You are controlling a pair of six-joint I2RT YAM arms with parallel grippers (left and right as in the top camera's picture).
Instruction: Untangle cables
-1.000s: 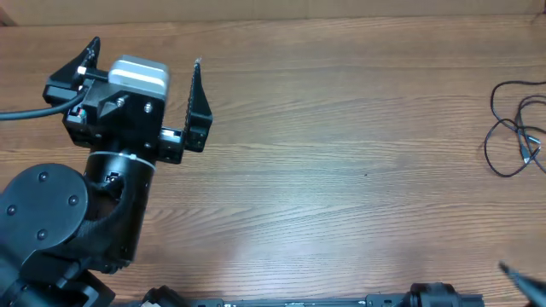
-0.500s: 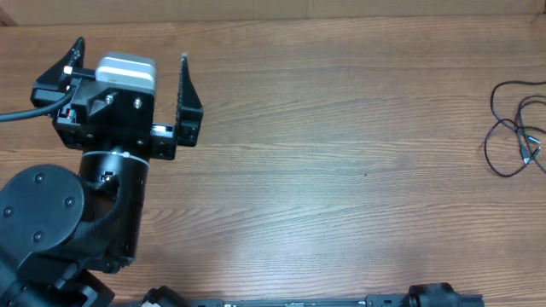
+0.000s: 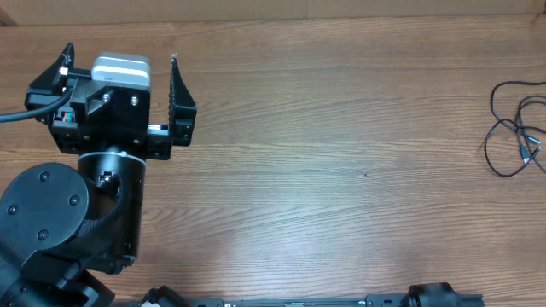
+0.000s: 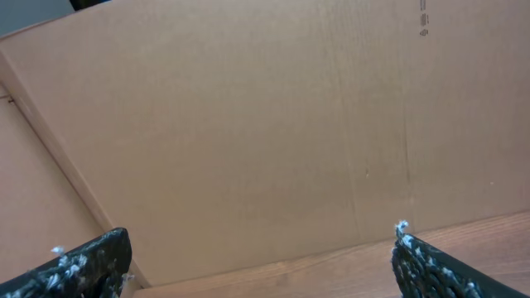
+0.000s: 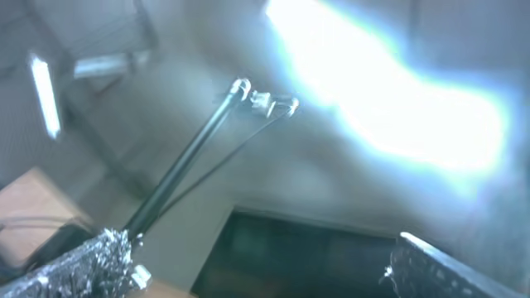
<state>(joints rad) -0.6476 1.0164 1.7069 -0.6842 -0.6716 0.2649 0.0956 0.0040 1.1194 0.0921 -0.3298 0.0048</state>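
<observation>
Cables (image 3: pixel 514 128) lie loose at the right edge of the table (image 3: pixel 341 128), far from the left gripper (image 3: pixel 119 53), which is wide open and holds nothing (the right gripper (image 5: pixel 257 248) is too).

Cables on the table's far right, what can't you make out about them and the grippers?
- cables: overhead view, cut by the right edge; too thin to count cords or trace crossings.
- right gripper: outside the overhead view; its wrist camera shows mostly glare and blur.
- left gripper: its wrist camera faces a cardboard wall, so no cables there.
</observation>
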